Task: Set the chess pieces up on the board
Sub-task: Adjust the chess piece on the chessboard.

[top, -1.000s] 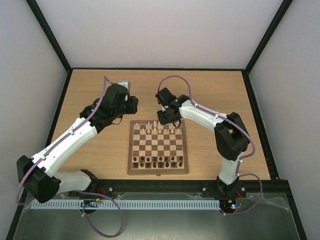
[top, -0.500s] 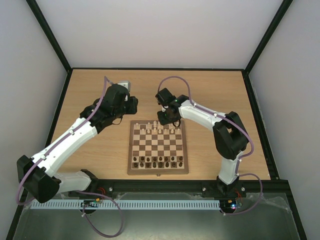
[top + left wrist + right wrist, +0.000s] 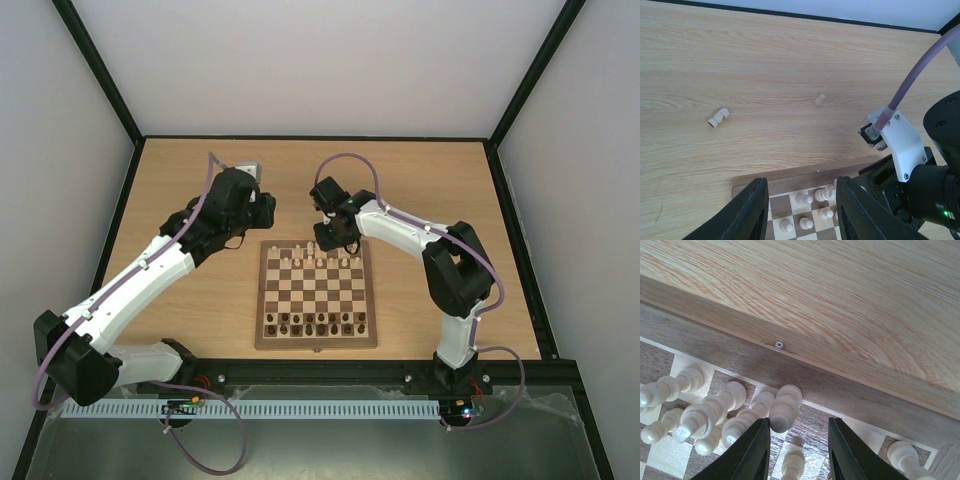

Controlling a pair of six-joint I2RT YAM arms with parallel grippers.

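The board [image 3: 318, 295] lies in the middle of the table, with cream chess pieces [image 3: 316, 260] along its far rows and dark ones [image 3: 315, 322] along its near rows. My right gripper [image 3: 799, 425] is low over the far row and open. A cream piece [image 3: 785, 407] stands against its left finger [image 3: 752, 452], and a cream pawn [image 3: 792, 462] is below the gap. My left gripper [image 3: 801, 187] hovers open and empty above the board's far left corner [image 3: 747, 190]. Two cream pieces [image 3: 718, 118] [image 3: 819, 99] lie on the table beyond the board.
The right arm's wrist and purple cable [image 3: 900, 135] crowd the right side of the left wrist view. Bare tabletop [image 3: 430, 180] surrounds the board up to the black frame [image 3: 310, 137] and the walls behind it.
The left jaws have not changed. The right arm's elbow has drifted a little to the left. No chess piece has moved.
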